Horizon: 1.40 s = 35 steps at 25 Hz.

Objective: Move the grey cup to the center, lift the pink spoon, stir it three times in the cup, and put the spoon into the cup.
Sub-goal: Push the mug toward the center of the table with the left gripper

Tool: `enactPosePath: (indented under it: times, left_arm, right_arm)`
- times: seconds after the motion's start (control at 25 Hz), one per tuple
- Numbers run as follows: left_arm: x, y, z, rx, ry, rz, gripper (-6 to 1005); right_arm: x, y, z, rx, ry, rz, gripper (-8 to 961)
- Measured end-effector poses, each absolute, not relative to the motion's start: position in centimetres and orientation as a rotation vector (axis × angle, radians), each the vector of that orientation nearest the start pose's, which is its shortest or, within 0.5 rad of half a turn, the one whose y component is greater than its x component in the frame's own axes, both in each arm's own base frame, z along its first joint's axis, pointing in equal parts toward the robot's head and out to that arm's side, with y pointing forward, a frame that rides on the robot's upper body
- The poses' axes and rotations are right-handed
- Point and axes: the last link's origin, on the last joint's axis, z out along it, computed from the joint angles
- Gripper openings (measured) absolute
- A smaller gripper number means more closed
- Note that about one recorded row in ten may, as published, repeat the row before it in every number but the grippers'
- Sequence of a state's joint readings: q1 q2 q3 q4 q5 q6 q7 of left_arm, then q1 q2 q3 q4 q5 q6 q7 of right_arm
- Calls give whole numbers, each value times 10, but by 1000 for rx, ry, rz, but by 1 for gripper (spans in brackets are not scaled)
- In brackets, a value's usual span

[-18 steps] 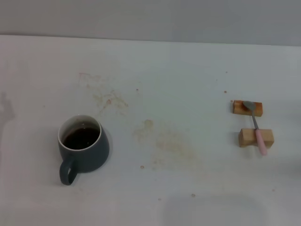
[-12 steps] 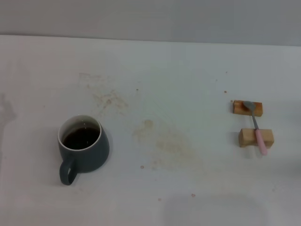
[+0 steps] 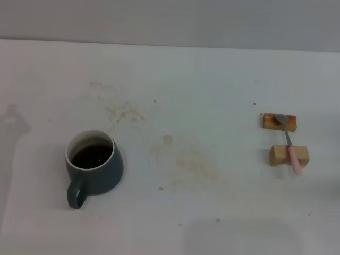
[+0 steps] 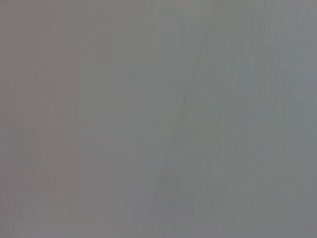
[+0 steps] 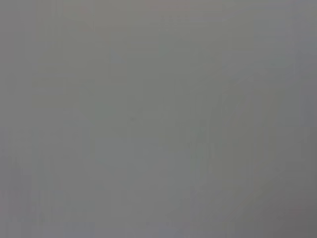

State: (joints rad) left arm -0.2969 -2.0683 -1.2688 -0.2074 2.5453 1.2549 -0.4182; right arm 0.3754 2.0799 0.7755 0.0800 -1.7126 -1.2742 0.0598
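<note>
While no arm or gripper shows in head view, and both wrist views give only blank grey, can't tell whether either claw is spread, pressed together or pinching anything. White table (image 3: 212,79) fills most of head view, w/ faint brownish stains (image 3: 186,159) near centre and toward far left. Grey cup (image 3: 94,169) upright on robot's left side, nearer front edge, holding dark liquid, white rim up, loop handle pointing toward robot. Well apart on robot's right: two tan wooden blocks, far block (image 3: 279,121) and near block (image 3: 288,154), one behind the other w/ gap between. Pink spoon (image 3: 289,143) laid across both, metal bowl on far block, pink handle over near block, tip overhanging toward robot.
</note>
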Motion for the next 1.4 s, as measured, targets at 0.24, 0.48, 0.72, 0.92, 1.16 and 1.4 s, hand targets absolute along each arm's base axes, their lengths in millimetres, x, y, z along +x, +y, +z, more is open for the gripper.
enactPosePath:
  times: [0.24,0.48,0.72,0.92,1.16,1.4]
  left_arm:
    - [-362,306,29,-1304,-745,-916,27]
    - [-362,309,33,-1261,-767,-943,4]
    - [-363,311,32,-1247,-786,-939,0]
    - [-363,311,32,-1246,-789,-940,1]
    - [-344,329,25,-1366,-757,-965,3]
    - [-340,339,22,-1533,-751,-931,5]
  right_arm:
    - [392,294,48,-1086,636,575,505]
    - [390,297,48,-1092,633,583,506]
    - [387,301,48,-1097,626,590,506]
    - [385,304,49,-1100,625,593,506]
    - [385,305,48,-1102,628,593,506]
    - [387,301,45,-1103,637,588,506]
